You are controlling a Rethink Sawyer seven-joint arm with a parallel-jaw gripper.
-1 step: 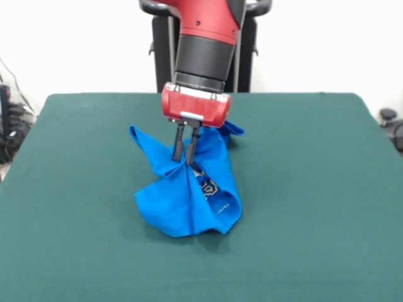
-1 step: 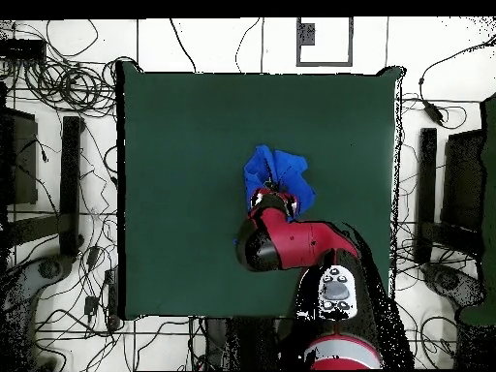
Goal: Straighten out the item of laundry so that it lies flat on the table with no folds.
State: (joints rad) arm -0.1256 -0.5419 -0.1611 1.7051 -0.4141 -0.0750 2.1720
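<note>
The item of laundry [image 1: 189,195] is a bright blue T-shirt, bunched and folded near the middle of the dark green table [image 1: 315,189]. Its cloth rises to a peak where my gripper [image 1: 186,158] comes down from above, shut on a pinch of the fabric. A bit of white print shows in a fold just below the fingers. From overhead, the shirt [image 2: 281,174] lies crumpled just beyond the red arm, on the table [image 2: 184,155], and the gripper's tips show just past the arm.
Green felt surrounds the shirt on all sides. Cables [image 2: 68,87] and black stands [image 2: 70,174] lie on the floor beyond the table's edges.
</note>
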